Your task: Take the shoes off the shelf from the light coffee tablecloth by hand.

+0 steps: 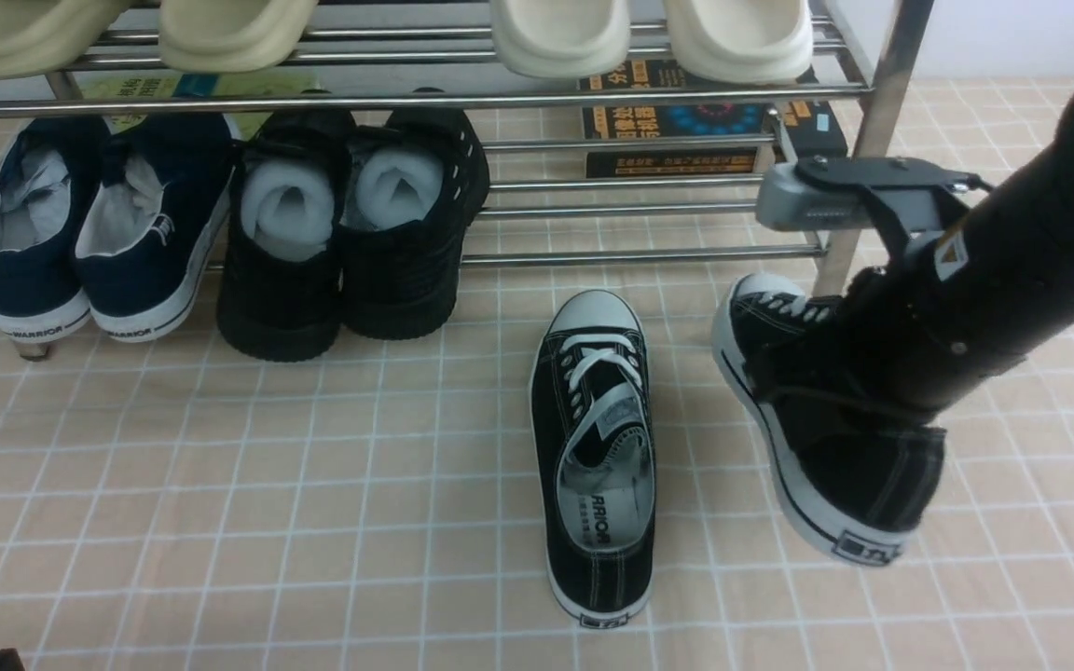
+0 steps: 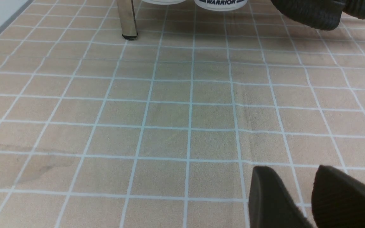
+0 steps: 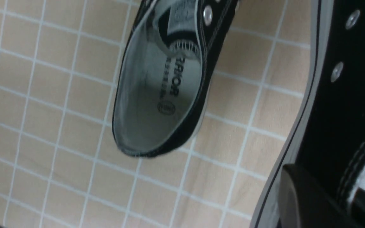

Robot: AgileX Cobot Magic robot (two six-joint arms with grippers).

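Two dark fingers (image 2: pixel 271 196) of the left gripper (image 2: pixel 291 177) stand apart above the beige, white-gridded tablecloth (image 2: pixel 169 110), holding nothing. Farther back, the shiny chrome-tube shoe rack (image 1: pixel 649 253) carries navy sneakers (image 1: pixel 155 270) and chunky black shoes (image 1: pixel 406 280). One black canvas sneaker with white laces (image 1: pixel 598 485) lies flat on the cloth just before the rack. Its mate (image 1: pixel 863 475) is held tilted at the right, side wall clamped by the right gripper (image 3: pixel 331 190).

The right arm (image 1: pixel 994 270) slopes down from the right, the right tool (image 3: pixel 331 196) clamped on one sneaker (image 1: pixel 826 438), while the left tool (image 2: pixel 299 196) hovers low, fingers apart.
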